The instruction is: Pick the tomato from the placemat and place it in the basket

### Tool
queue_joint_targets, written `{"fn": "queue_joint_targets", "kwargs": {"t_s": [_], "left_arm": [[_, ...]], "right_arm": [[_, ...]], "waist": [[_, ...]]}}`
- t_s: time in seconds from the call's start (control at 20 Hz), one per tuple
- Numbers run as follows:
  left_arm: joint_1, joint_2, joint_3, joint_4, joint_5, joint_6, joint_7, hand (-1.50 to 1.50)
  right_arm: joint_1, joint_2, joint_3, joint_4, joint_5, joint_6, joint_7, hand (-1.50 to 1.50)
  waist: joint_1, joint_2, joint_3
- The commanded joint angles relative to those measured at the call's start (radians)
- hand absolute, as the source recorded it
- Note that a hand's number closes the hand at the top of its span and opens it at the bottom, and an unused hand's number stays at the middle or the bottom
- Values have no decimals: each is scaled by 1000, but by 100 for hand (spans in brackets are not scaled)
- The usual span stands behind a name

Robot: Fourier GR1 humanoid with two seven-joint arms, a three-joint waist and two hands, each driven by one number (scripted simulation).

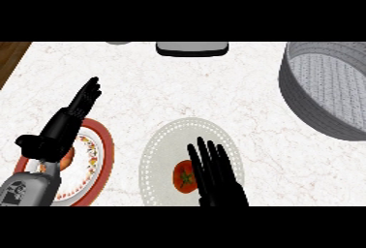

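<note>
Right hand (218,181) overlaps tomato's (183,177) right edge.

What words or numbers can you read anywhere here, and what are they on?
No words or numbers can be read.
The left forearm has small dark marks on its grey cover: too blurred to read.
The red-rimmed plate has a coloured ring: pattern, not letters.
The white placemat, tomato, grey basket and counter: no text.

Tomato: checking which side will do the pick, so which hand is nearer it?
Right. The right hand is directly beside the tomato, on its right; the left hand is far left, over the red-rimmed plate.
</note>
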Motion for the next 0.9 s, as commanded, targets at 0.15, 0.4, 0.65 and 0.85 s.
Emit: {"fn": "queue_joint_targets", "kwargs": {"t_s": [0.15, 0.4, 0.65, 0.85], "left_arm": [[-2, -48, 15, -57, -48, -6, 56, 0], [-19, -60, 37, -58, -46, -31, 93, 0], [-11, -59, 72, -76, -66, -61, 85, 0], [-23, -79, 82, -40, -91, -76, 75, 0]], "right_arm": [[41, 13, 9, 107, 7, -90, -37, -150], [1, 62, 98, 3, 78, 94, 142, -150], [-29, 63, 37, 191, 31, -32, 59, -150], [-129, 63, 26, 213, -16, -7, 120, -150]], "waist": [[0, 0, 0], [0, -1, 0], [2, 0, 0], [3, 1, 0]]}}
